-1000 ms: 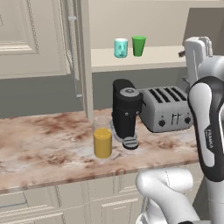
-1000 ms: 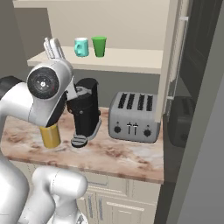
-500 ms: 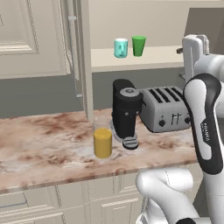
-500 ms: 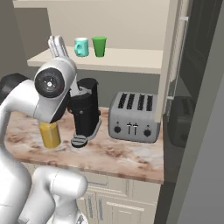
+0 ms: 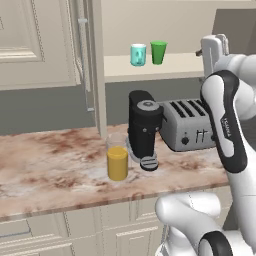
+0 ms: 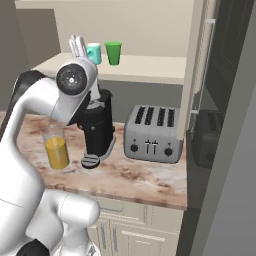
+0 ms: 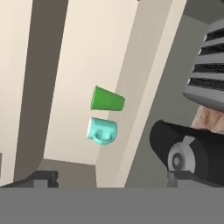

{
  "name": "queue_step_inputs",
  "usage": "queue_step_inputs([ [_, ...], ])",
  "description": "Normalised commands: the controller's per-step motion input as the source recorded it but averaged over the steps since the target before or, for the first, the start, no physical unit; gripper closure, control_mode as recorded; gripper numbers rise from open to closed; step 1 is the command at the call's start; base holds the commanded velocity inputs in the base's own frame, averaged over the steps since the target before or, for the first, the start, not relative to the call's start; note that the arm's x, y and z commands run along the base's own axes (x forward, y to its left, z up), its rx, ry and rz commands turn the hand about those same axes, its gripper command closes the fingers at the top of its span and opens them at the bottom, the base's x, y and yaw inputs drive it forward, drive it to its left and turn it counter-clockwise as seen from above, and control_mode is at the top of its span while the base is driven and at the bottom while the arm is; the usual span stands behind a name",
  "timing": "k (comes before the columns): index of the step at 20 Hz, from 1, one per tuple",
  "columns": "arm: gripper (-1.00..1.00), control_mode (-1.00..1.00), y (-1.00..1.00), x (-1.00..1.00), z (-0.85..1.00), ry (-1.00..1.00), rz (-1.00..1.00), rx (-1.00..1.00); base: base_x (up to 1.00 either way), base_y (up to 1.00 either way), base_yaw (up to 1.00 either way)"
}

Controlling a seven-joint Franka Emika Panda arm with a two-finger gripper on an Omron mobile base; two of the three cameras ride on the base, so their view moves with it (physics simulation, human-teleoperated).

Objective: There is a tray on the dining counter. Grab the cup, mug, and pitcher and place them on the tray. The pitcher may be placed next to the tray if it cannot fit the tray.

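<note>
The green cup (image 5: 159, 52) and the teal mug (image 5: 138, 54) stand side by side on a cream shelf (image 5: 175, 67); the mug is left of the cup. In the hand view, rolled sideways, the cup (image 7: 107, 99) and mug (image 7: 103, 131) lie ahead at some distance. My gripper (image 6: 76, 45) is raised at shelf height, just left of the mug (image 6: 93, 53) in the right base view, open and empty. The glass pitcher (image 5: 117, 159) with orange-yellow liquid stands on the marbled worktop (image 5: 50, 160) below. The tray and the dining counter are out of view.
A black coffee machine (image 5: 144, 130) stands right beside the pitcher, with a silver toaster (image 5: 187, 125) to its right. A cream cabinet post (image 5: 97, 70) rises at the shelf's left end. A tall dark panel (image 6: 225, 100) closes the right side.
The arm has swung the hand a little closer to the shelf and the mug. The cup, mug and pitcher have not moved.
</note>
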Motion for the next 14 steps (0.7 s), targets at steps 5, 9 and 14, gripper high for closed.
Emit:
queue_step_inputs([
  [5, -1.00, -1.00, -0.08, 0.27, 0.11, 0.02, 0.00, 0.00, 0.00, 0.00, 0.00],
  [9, -1.00, -1.00, 0.00, 0.27, 0.00, 0.00, 0.00, 0.00, 0.00, 0.00, 0.00],
  [14, -1.00, -1.00, 0.00, 0.29, 0.00, 0.00, 0.00, 0.01, 0.00, 0.00, 0.00],
])
